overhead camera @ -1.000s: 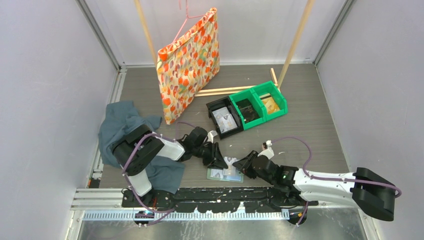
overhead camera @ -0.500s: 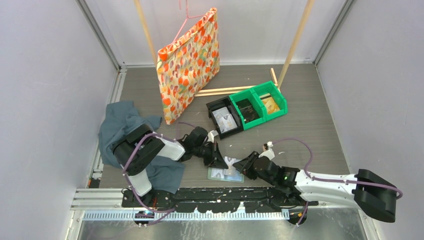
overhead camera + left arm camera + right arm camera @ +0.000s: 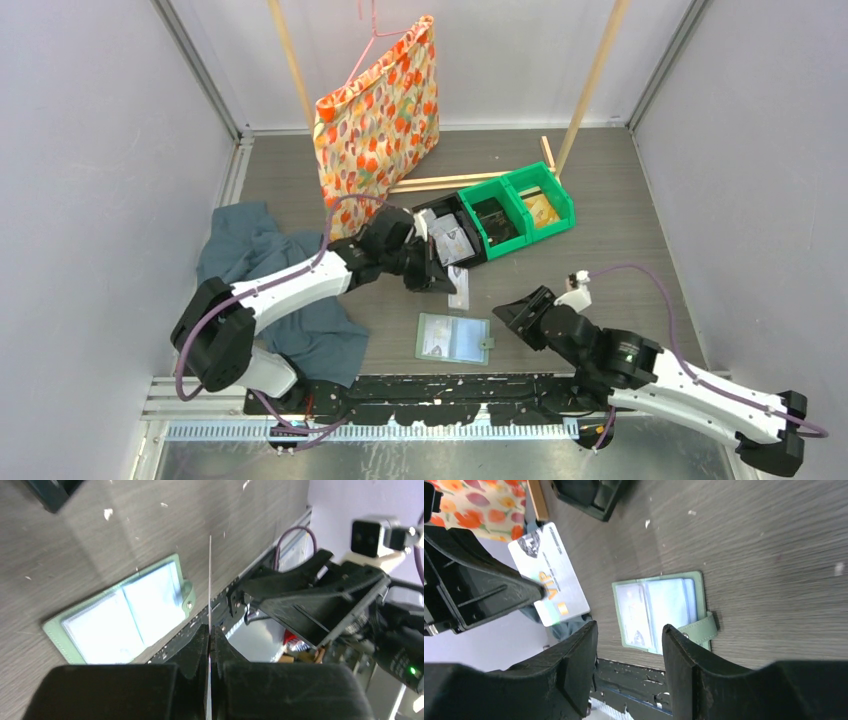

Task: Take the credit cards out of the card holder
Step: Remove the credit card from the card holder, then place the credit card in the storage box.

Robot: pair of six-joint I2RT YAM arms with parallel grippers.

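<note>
The sage-green card holder [image 3: 452, 338] lies open and flat near the table's front edge, its pale blue panels facing up [image 3: 659, 610] [image 3: 125, 615]. Behind it, my left gripper [image 3: 443, 280] [image 3: 210, 630] is shut on a white credit card [image 3: 459, 288] and holds it above the table. That card shows edge-on as a thin line [image 3: 209, 580] in the left wrist view, and face-on with gold "VIP" lettering [image 3: 549, 575] in the right wrist view. My right gripper [image 3: 510, 312] [image 3: 629, 630] hangs open to the right of the holder, with nothing between its fingers.
A black bin [image 3: 450, 235] with cards in it sits just behind the left gripper. Beside it stand two green bins [image 3: 520, 208]. A dark teal cloth [image 3: 250, 270] lies at the left. A floral bag [image 3: 375, 125] hangs at the back, with wooden sticks [image 3: 450, 181] on the floor.
My left gripper shut on a card and carried it back from the holder toward the black bin. The right gripper drew away to the right and opened wider.
</note>
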